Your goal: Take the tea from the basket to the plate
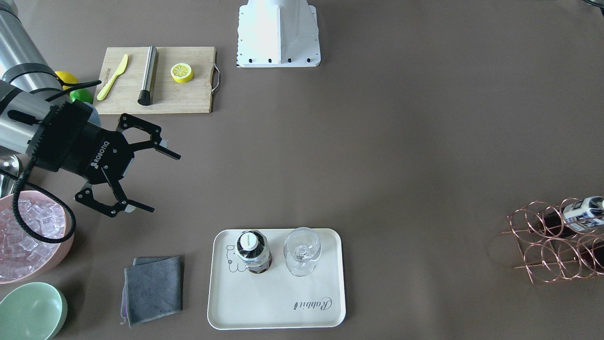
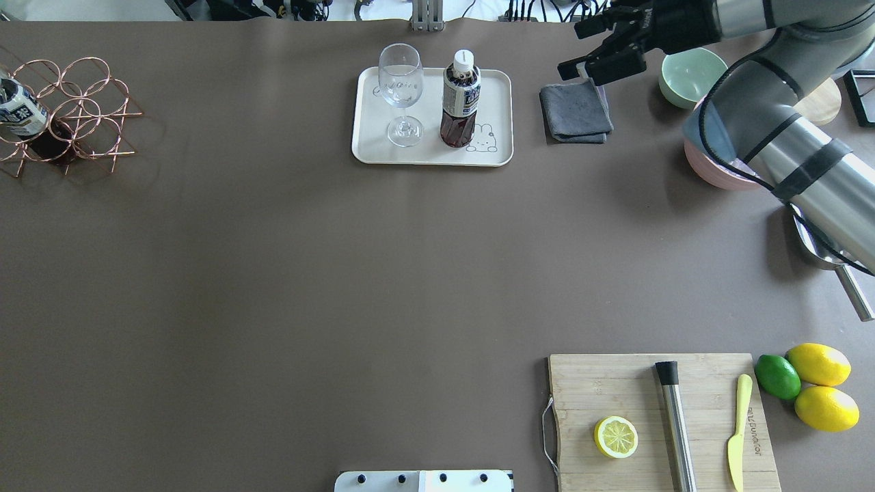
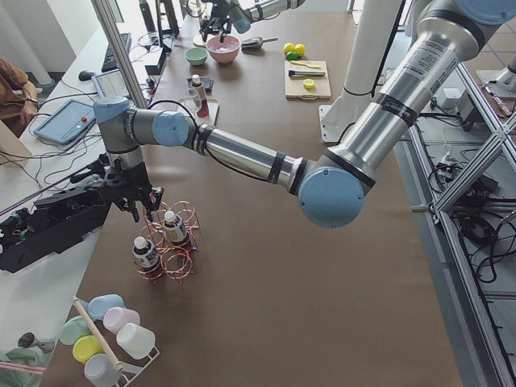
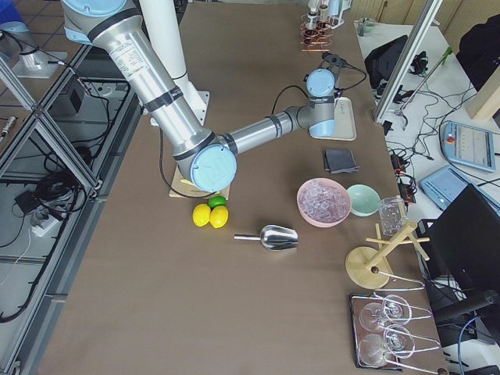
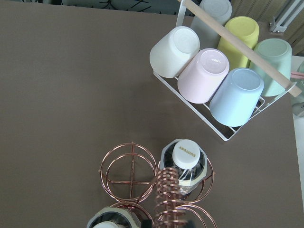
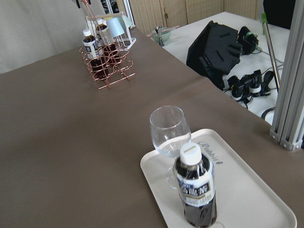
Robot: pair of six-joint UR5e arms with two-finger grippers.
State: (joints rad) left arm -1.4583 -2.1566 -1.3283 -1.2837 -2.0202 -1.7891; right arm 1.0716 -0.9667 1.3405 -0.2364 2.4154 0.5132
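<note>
One tea bottle [image 1: 253, 252] stands upright on the cream Rabbit plate [image 1: 283, 302], next to a clear glass [image 1: 302, 250]; both also show in the overhead view, the bottle [image 2: 461, 99] on the plate [image 2: 366, 147]. Two more tea bottles [image 3: 172, 228] sit in the copper wire basket [image 1: 547, 245] at the table's far end. My right gripper [image 1: 166, 183] is open and empty, hovering beside the plate, above the grey cloth. My left gripper [image 3: 149, 210] hangs just above the basket; it is partly open. The left wrist view looks down on a capped bottle [image 5: 183, 161].
A pink ice tub [image 1: 28, 241], a green bowl [image 1: 30, 311] and a grey cloth [image 1: 153, 289] lie near my right gripper. A cutting board [image 1: 184, 99] holds a knife, a metal muddler and a lemon half. A rack of coloured cups [image 5: 223, 61] stands beyond the basket.
</note>
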